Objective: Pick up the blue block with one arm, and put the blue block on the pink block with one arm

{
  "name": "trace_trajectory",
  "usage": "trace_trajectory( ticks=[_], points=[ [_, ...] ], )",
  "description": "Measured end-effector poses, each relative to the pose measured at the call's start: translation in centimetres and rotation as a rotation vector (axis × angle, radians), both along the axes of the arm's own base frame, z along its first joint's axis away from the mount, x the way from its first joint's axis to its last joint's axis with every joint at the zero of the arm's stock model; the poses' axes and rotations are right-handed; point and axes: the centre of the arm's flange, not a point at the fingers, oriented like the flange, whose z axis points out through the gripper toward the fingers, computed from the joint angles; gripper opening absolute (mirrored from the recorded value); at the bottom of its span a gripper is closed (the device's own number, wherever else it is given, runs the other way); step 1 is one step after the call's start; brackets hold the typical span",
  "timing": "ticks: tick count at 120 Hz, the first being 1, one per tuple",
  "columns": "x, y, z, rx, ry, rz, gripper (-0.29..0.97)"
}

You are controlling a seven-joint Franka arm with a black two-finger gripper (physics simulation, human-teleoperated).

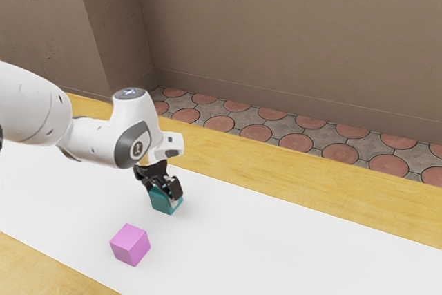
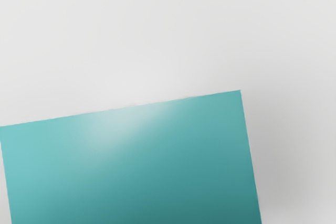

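Blue block (image 2: 131,166) gripped, pink block (image 1: 130,244) apart

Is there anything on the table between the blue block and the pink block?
Nothing: in the exterior view the stretch of white table between the blue block and the pink block is bare.

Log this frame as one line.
phase: grasp | gripper: shut on teal-blue cube block | pink cube block: apart on white tabletop, nothing stacked on it
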Motion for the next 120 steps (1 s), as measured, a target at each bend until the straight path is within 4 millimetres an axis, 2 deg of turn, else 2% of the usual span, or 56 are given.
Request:
trace_trajectory(
  ticks=[35, 65, 99, 120],
  points=[
    [0.6, 0.1, -1.4, -0.010, -0.003, -0.002, 0.65],
    [1.0, 0.2, -0.3, -0.017, -0.028, -0.008, 0.65],
    [0.9, 0.3, -0.7, -0.015, -0.022, -0.013, 0.65],
    [0.9, 0.0, -0.8, -0.014, -0.020, -0.014, 0.43]
  ],
)
